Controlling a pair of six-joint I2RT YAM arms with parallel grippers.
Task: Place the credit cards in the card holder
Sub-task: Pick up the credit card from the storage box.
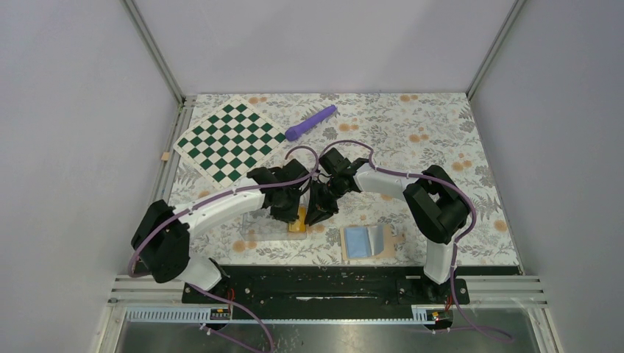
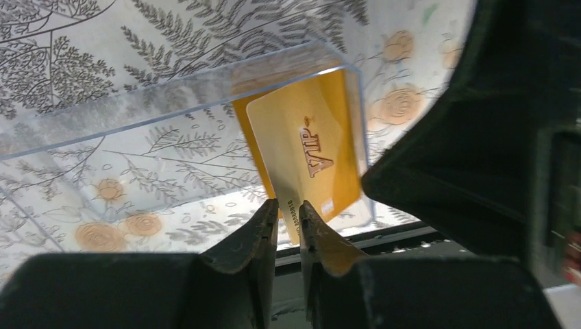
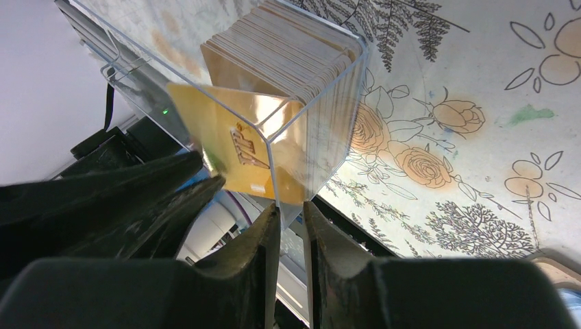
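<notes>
- Top view: the tan card holder [image 1: 366, 241] lies open with its blue pockets up on the floral tabletop [image 1: 441, 132], right of the clear case [image 1: 261, 224]. Both arms bend inward and meet over the case. White walls surround.
- Left wrist: the left claw [image 2: 288, 223] is closing on the lower edge of a tilted gold "VIP" credit card [image 2: 308, 147] at the case's end.
- Right wrist: the right claw [image 3: 291, 223] clamps the case's corner wall. A card stack [image 3: 288, 48] stands inside.

- clear case [image 1: 257, 226]: top view, centre; right end covered by both arms.
- card stack [image 3: 288, 48]: right wrist view; far end cut by upper frame edge.
- lifted credit card [image 2: 308, 151]: lower corner hidden between left gripper [image 2: 288, 212] fingers; small print unreadable.
</notes>
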